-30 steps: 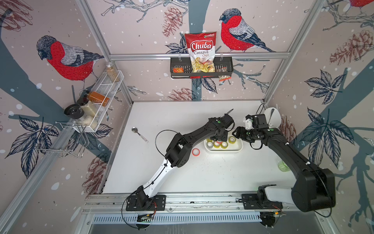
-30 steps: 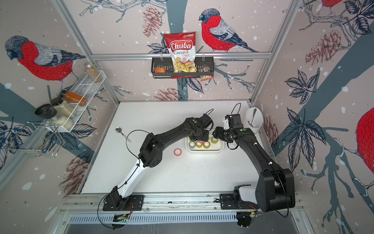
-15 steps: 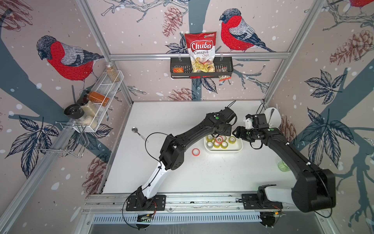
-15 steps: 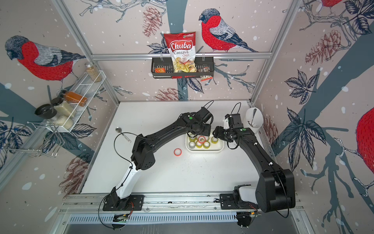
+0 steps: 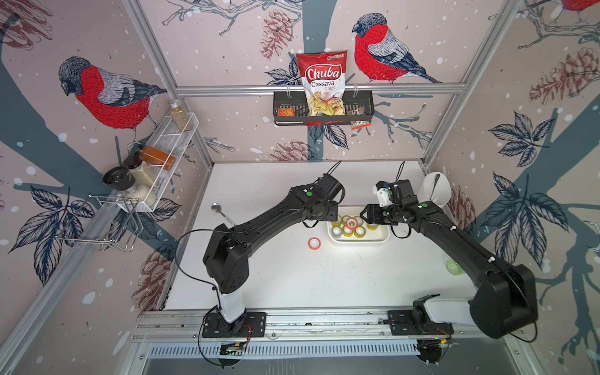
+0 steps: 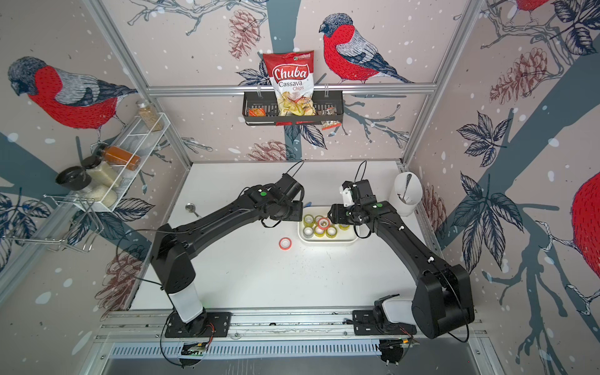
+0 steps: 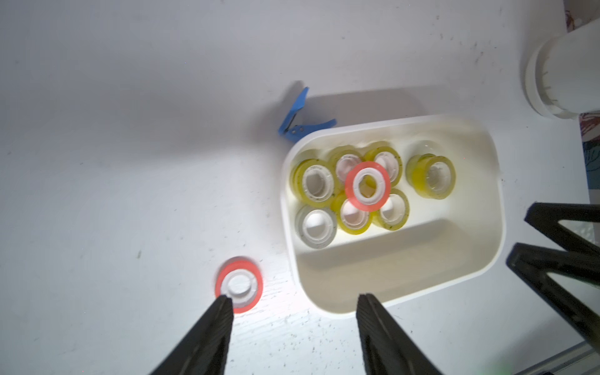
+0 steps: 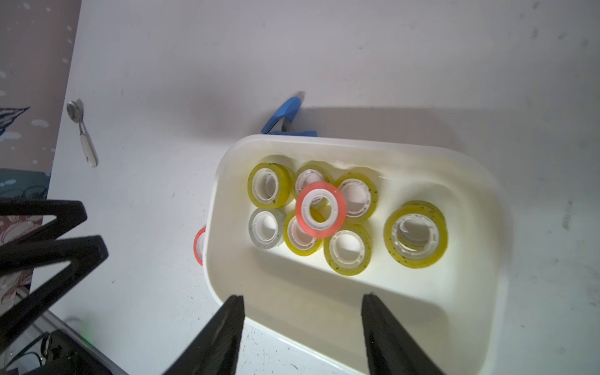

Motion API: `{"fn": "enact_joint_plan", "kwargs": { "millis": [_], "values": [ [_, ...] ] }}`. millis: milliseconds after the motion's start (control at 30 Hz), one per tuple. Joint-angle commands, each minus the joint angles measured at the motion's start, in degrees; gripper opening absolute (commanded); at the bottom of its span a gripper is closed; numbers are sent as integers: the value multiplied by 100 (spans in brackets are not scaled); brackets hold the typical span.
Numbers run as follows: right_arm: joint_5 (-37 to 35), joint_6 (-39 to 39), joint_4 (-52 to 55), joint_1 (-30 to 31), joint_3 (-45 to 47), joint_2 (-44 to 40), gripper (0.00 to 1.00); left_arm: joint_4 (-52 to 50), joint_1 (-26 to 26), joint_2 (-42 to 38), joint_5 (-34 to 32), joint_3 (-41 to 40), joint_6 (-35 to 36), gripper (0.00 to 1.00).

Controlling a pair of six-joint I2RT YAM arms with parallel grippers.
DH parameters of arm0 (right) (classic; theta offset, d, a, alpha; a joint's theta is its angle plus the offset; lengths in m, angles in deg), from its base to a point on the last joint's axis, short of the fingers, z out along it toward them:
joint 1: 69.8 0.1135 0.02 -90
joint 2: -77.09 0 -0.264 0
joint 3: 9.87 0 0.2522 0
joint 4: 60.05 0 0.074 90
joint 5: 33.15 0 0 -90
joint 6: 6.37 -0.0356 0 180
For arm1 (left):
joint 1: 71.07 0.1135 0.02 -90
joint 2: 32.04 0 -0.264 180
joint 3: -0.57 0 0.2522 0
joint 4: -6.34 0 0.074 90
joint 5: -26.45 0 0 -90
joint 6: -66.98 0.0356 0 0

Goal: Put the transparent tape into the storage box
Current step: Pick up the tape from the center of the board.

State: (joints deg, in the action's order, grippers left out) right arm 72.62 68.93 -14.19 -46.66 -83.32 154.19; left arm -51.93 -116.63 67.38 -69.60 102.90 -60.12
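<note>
- Since a second ago our long black left arm (image 5: 259, 224) has drawn back from above the shallow white plastic storage box with rounded corners (image 5: 357, 242) toward its own side, while the black right arm (image 5: 454, 240) has barely shifted; we judge the left one is clearing out after a drop
- We see the box sitting on the white tabletop (image 5: 292, 285) between both wrists, so either arm can reach it
- Our left pincer (image 7: 292, 298) hangs with its black fingers apart and nothing between them; the right pincer (image 8: 303, 297) is likewise spread and empty over the box, probably waiting its turn
- Several yellow-tinted tape rolls with white cores (image 8: 415, 258) and one greyish clear roll (image 7: 300, 229) lie flat on the box floor; an upper red-tinted roll (image 7: 349, 187) rests across them, as a dropped roll would
- One loose red-tinted transparent tape roll (image 7: 238, 285) lies flat on the table just beside the box's outer wall, not touching it; in the left wrist view it shows at one fingertip of the left pincer, off to that side rather than between the fingers, and well apart from the right pincer
</note>
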Motion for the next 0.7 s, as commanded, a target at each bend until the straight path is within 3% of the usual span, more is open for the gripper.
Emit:
{"fn": "enact_joint_plan", "kwargs": {
  "millis": [0,300,667],
  "values": [
    [2,461,203,429,-183,178,63,520,219,-632,45,-629,105,64],
    [-351,665,468,1642,-883,1033,60,1087,797,-2084,461,-2515,288,62],
    [-1207,940,1079,3073,-1858,2425,71,1098,1147,-2812,468,-3682,-49,62]
  ]
}}
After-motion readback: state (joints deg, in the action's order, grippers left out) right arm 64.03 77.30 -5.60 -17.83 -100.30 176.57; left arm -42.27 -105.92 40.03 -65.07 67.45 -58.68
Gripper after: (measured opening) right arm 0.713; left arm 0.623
